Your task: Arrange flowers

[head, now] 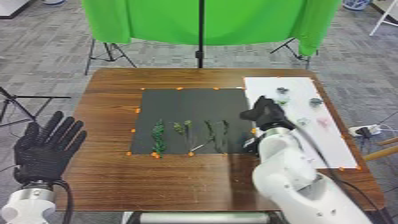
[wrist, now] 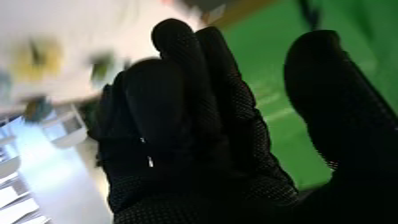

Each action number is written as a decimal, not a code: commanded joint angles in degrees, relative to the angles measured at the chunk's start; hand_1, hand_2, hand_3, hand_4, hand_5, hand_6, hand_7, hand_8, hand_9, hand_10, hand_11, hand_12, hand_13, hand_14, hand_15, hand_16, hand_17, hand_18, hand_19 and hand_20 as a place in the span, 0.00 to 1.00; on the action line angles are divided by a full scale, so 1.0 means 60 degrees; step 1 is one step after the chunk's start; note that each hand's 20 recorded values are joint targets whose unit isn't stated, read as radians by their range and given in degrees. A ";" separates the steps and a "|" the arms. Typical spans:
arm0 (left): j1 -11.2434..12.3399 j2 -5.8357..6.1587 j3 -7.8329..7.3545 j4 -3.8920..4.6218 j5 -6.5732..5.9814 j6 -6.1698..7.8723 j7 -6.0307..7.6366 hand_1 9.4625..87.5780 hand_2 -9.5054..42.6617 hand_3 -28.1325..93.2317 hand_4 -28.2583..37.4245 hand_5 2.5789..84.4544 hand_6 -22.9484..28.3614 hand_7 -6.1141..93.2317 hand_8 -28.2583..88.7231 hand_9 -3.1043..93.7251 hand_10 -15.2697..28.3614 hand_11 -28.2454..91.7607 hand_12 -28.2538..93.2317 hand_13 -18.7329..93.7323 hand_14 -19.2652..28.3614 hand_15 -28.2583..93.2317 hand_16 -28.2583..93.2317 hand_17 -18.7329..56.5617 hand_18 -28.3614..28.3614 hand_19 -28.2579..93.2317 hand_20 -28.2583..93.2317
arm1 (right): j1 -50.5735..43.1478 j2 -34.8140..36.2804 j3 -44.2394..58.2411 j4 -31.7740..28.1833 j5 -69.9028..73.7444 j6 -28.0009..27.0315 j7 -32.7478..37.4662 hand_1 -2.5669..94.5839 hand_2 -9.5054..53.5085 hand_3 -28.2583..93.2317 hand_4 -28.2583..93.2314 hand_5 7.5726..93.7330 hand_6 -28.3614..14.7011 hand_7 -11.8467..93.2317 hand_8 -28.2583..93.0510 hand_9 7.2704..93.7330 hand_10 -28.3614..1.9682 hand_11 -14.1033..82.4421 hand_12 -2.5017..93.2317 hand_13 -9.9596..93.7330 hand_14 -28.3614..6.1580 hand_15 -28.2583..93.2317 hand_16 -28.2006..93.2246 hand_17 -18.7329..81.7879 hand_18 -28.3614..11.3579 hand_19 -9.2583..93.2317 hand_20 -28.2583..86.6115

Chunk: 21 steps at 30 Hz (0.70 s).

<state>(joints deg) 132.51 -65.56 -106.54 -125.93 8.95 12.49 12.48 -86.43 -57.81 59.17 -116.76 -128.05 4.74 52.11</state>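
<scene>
Over the boundary of the black mat (head: pixel 191 100) and the white sheet (head: pixel 329 150) is my right hand (head: pixel 266 113) in the head view. In the right wrist view the same hand (wrist: pixel 195 140) has relaxed fingers, its thumb apart from them, and holds nothing visible. My left hand (head: pixel 44 152) is held up beside the left table edge, fingers straight. Green stems stand out on the mat's lower half: a leafy one (head: pixel 159 137), a pair with small yellowish tops (head: pixel 187 132) and thin dark ones (head: pixel 213 134). Small flower heads lie on the sheet, among them a pink one (head: pixel 322 121) and a bluish one (head: pixel 315 102).
Orange tape marks dot the borders of mat and sheet on the brown table (head: pixel 107 170). Past the far edge, a green cloth (head: pixel 151 25) hangs by a black stand (head: pixel 200 52). My right forearm crosses the sheet's near left part.
</scene>
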 commanded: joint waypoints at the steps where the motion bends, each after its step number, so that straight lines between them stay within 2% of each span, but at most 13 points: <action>1: 0.0095 -0.0060 0.0017 0.0018 -0.0074 0.0006 0.0057 0.22 0.49 0.82 0.00 0.51 0.64 0.18 0.18 0.42 0.71 0.37 0.33 0.42 0.72 0.47 0.20 0.18 0.72 0.44 0.34 | -0.0722 0.1802 0.1929 0.0798 0.0231 -0.0309 -0.1669 0.45 0.00 0.87 0.06 0.61 0.51 0.30 0.14 0.58 0.32 0.33 0.21 0.62 0.34 0.74 0.40 0.45 0.09 0.90 0.62; 3: 0.0135 -0.0083 0.0000 0.0009 -0.0074 0.0022 0.0082 0.22 0.49 0.82 0.00 0.51 0.64 0.18 0.18 0.42 0.71 0.37 0.33 0.42 0.72 0.47 0.20 0.18 0.72 0.44 0.34 | -0.0453 0.1835 0.1803 0.1197 0.0180 -0.0489 -0.1566 0.46 0.00 0.87 0.06 0.59 0.52 0.29 0.13 0.56 0.35 0.32 0.20 0.61 0.35 0.72 0.39 0.44 0.09 0.90 0.63; 8: 0.0138 -0.0101 0.0008 0.0011 -0.0083 0.0016 0.0084 0.22 0.49 0.82 0.00 0.51 0.64 0.18 0.18 0.42 0.71 0.37 0.33 0.42 0.72 0.47 0.20 0.19 0.72 0.44 0.34 | -0.0759 0.1997 0.1986 0.1389 0.0198 -0.0794 -0.1692 0.48 0.00 0.87 0.04 0.56 0.53 0.29 0.13 0.54 0.40 0.30 0.20 0.61 0.36 0.70 0.39 0.44 0.09 0.90 0.63; 11: 0.0152 -0.0093 0.0053 0.0006 -0.0120 0.0021 0.0136 0.22 0.49 0.82 0.00 0.51 0.64 0.17 0.18 0.42 0.71 0.37 0.33 0.42 0.72 0.47 0.20 0.18 0.72 0.44 0.34 | -0.0668 0.2013 0.1766 0.1626 0.0189 -0.0722 -0.1805 0.49 0.00 0.87 0.02 0.55 0.54 0.29 0.13 0.53 0.42 0.30 0.19 0.61 0.38 0.70 0.39 0.44 0.10 0.89 0.63; 17: 0.0031 -0.0108 0.0160 0.0052 -0.0119 0.0018 0.0076 0.22 0.49 0.82 0.00 0.51 0.64 0.17 0.18 0.42 0.71 0.37 0.33 0.42 0.72 0.47 0.20 0.19 0.72 0.44 0.34 | -0.0401 0.2032 0.1255 0.1998 -0.0067 -0.0319 -0.2137 0.52 0.00 0.86 0.00 0.56 0.57 0.30 0.13 0.56 0.49 0.31 0.19 0.64 0.43 0.70 0.39 0.45 0.11 0.89 0.63; 21: 0.0038 -0.0131 0.0171 0.0059 -0.0116 0.0036 0.0082 0.22 0.49 0.82 0.00 0.51 0.64 0.17 0.18 0.42 0.71 0.37 0.33 0.42 0.72 0.47 0.20 0.18 0.72 0.44 0.34 | -0.0043 0.1991 0.0788 0.2224 -0.0409 -0.0378 -0.2157 0.53 0.00 0.85 0.00 0.59 0.59 0.31 0.12 0.56 0.47 0.32 0.19 0.64 0.44 0.71 0.40 0.45 0.12 0.89 0.63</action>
<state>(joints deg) 132.48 -65.65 -106.00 -125.91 8.59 12.48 13.23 -89.04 -45.65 66.74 -104.60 -127.12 2.38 40.18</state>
